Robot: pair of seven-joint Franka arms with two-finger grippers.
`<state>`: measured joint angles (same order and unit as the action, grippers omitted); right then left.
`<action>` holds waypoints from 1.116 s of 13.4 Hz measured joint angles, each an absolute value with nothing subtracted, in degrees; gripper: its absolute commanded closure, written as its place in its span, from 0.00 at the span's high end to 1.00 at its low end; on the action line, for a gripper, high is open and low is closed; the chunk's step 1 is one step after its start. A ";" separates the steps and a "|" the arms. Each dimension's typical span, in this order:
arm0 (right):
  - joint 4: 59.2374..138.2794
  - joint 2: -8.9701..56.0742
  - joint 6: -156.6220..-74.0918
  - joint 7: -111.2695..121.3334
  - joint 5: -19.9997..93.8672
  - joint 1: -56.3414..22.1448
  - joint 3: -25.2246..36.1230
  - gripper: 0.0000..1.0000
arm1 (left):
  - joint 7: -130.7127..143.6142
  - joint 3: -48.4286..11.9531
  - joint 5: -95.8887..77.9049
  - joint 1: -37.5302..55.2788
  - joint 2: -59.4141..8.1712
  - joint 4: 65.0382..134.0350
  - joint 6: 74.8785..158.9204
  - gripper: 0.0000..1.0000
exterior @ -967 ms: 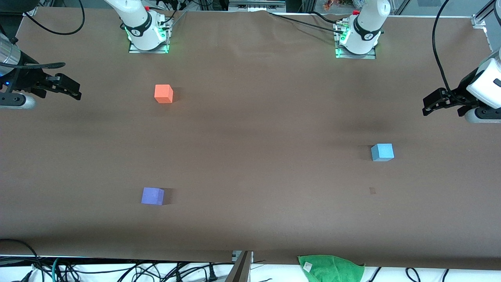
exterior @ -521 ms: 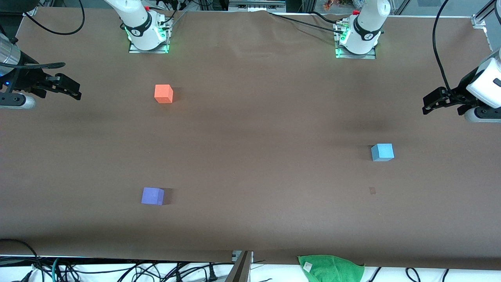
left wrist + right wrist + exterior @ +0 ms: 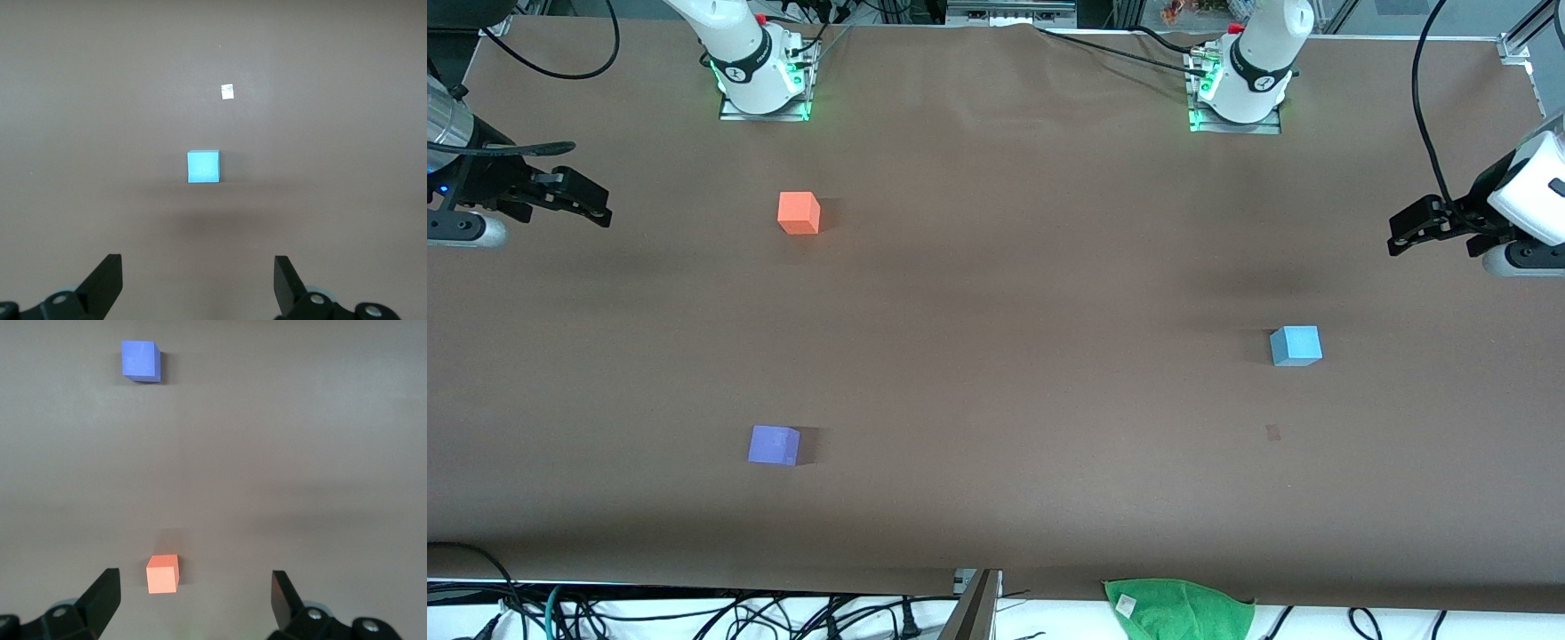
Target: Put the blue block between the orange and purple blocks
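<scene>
The blue block (image 3: 1296, 346) sits on the brown table toward the left arm's end; it also shows in the left wrist view (image 3: 203, 167). The orange block (image 3: 799, 213) and the purple block (image 3: 774, 445) lie toward the right arm's end, the purple one nearer to the front camera. Both show in the right wrist view, orange (image 3: 163, 574) and purple (image 3: 140, 361). My left gripper (image 3: 1398, 238) hangs open and empty over the table's left-arm end (image 3: 198, 280), apart from the blue block. My right gripper (image 3: 600, 212) hangs open and empty over the right-arm end (image 3: 195, 597).
A green cloth (image 3: 1178, 609) lies at the table's edge nearest the front camera. A small tag (image 3: 1273, 433) lies on the table near the blue block, nearer to the front camera (image 3: 227, 91). The arm bases (image 3: 763, 80) (image 3: 1240, 89) stand along the back edge.
My left gripper has shifted very slightly. The blocks and the right arm have not moved.
</scene>
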<state>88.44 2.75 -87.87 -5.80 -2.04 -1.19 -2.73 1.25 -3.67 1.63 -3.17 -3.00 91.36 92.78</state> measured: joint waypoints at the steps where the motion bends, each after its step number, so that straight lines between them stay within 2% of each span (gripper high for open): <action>1: 88.44 2.75 -87.87 -5.80 -2.04 -1.19 -2.73 1.00 | 1.25 -3.67 1.63 -3.17 -3.00 91.36 92.75 1.00; 6: 88.44 2.75 -87.87 -5.80 -2.04 -1.19 -2.73 1.00 | 1.25 -3.67 1.37 -3.17 -3.42 91.41 92.12 1.00; 10: 88.44 2.75 -87.87 -5.80 -2.04 -1.19 -2.73 1.00 | 1.34 -3.67 1.01 -3.17 -8.84 91.77 92.74 1.00; 13: 88.43 2.75 -87.88 -5.80 -2.04 -1.19 -2.73 1.00 | 1.47 -3.67 1.00 -3.17 -14.62 93.20 96.42 1.00; 15: 88.43 2.75 -87.88 -5.80 -2.03 -1.18 -2.72 1.00 | 1.55 -3.67 1.00 -3.21 -16.07 98.32 102.51 1.00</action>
